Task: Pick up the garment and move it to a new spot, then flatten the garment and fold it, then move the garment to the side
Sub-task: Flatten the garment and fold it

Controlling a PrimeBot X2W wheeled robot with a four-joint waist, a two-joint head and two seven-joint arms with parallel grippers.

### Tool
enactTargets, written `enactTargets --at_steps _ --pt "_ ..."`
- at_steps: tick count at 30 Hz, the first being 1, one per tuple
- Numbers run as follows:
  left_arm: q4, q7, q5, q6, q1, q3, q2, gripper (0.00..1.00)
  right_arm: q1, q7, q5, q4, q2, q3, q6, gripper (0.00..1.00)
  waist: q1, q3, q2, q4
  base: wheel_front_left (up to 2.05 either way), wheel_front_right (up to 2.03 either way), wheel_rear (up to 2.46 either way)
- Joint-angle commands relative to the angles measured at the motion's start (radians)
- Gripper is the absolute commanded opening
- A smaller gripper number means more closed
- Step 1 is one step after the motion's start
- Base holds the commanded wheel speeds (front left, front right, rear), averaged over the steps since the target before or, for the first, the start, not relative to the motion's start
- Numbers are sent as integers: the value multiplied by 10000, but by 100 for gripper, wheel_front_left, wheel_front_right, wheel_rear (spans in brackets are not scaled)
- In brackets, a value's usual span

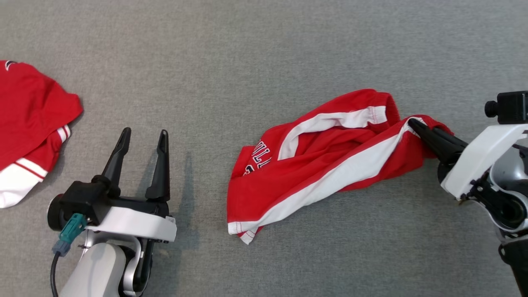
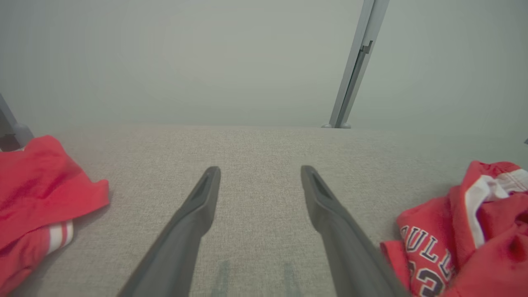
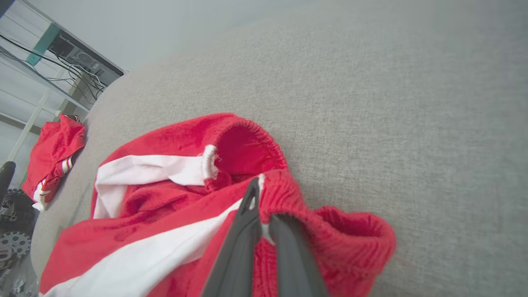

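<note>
Head view: red shorts [image 1: 321, 165] lie crumpled right of centre on the grey tabletop [image 1: 247, 49]. The right end effector [image 1: 413, 123] is clamped on one end, probably for lifting.
Left wrist view: left end effector [image 2: 260, 173] spread wide, empty.
Right wrist view: the grip sits on the ribbed waistband [image 3: 330, 231].

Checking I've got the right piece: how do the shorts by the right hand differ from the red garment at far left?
The shorts are gripped at the waistband by the shut right hand; the left garment lies untouched. The shorts show a wide white stripe and dark lettering; the left garment shows thin red-and-white bands. Both are red and lie crumpled on the grey surface.
</note>
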Motion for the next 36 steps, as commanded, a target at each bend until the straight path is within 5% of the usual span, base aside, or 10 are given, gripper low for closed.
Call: enactTargets --at_steps 1,5,7,24,36 --pt "46 -87 57 -35 -204 8 -11 100 -156 -185 132 228 -16 132 5 0 -1 127 0 149 0 0 0" --pt "184 -98 106 -115 -325 20 -98 100 -390 -807 362 911 -191 699 3 5 -1 198 0 182 0 0 0" --pt "248 -115 121 -140 -359 35 -107 100 -390 -1109 489 1168 -266 940 3 100 -1 186 0 141 0 0 0" --pt "374 -148 137 -112 -62 256 86 100 1942 -3173 1359 611 -841 1020 3 100 -1 -530 0 -540 0 0 0" --pt "223 -55 -21 152 231 452 247 100 2549 -4644 185 -365 -503 -702 3 100 -1 -959 0 -735 0 0 0"
